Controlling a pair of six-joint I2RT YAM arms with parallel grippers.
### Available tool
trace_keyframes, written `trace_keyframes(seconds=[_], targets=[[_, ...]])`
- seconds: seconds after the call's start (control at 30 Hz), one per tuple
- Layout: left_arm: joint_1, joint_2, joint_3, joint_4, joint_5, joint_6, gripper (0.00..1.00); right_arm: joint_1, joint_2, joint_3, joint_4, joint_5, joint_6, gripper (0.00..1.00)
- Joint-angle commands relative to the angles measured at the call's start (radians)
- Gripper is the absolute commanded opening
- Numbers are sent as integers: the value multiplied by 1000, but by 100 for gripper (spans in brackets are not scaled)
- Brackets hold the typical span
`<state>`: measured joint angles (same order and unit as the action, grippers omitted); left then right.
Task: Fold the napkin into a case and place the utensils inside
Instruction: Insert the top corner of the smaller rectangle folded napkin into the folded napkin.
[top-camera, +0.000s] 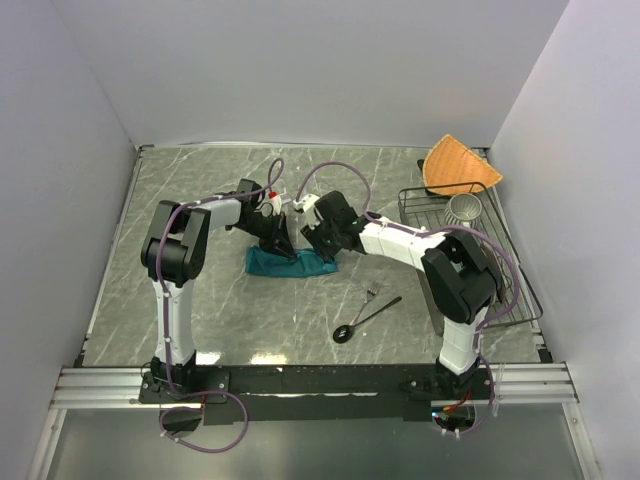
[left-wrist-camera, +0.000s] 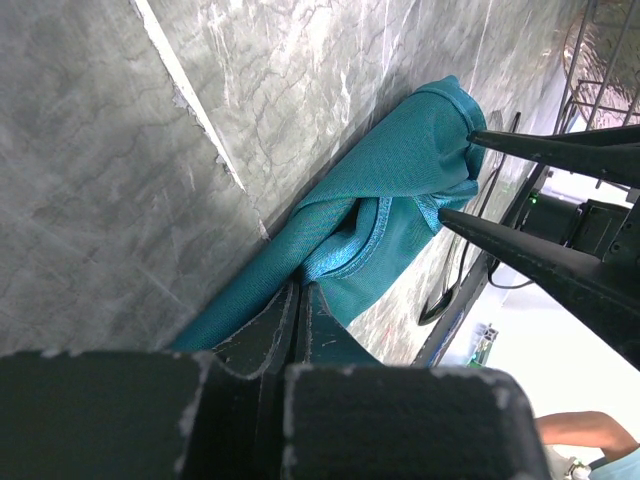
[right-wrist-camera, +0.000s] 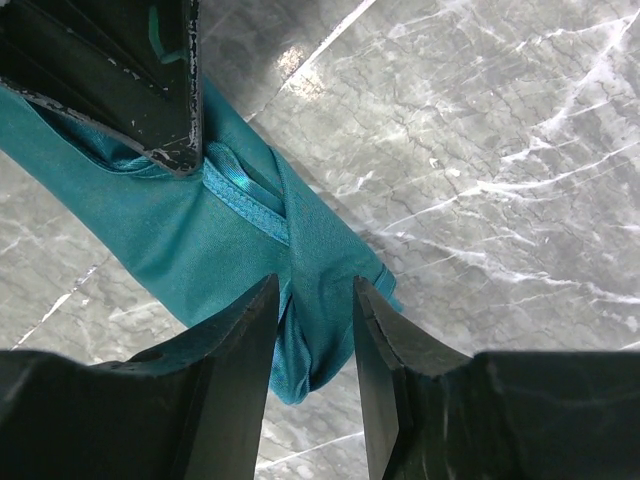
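Left claw (left-wrist-camera: 300, 288) looks pinched shut, right claw (right-wrist-camera: 316, 286) stands parted, close beside it.

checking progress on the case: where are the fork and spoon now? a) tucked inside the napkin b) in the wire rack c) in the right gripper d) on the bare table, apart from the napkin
d: the fork and spoon lie on the table, to the right of the bunched napkin and clear of it.
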<state>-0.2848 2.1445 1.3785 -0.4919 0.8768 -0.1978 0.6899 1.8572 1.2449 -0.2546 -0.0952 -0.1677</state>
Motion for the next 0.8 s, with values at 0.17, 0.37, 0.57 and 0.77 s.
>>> trace_keyframes(seconds=[0.17, 0.37, 0.57, 0.77], targets=[[-5, 38, -19, 26, -65, 8, 1, 46, 39, 16, 43, 130, -64, 44], [1, 38, -29, 35, -67, -3, 1, 74, 63, 16, 66, 210, -88, 43], [6, 34, -39, 36, -76, -2, 1, 120, 54, -22, 143, 362, -154, 36], [13, 40, -38, 38, -75, -11, 1, 164, 59, -61, 202, 456, -231, 32]])
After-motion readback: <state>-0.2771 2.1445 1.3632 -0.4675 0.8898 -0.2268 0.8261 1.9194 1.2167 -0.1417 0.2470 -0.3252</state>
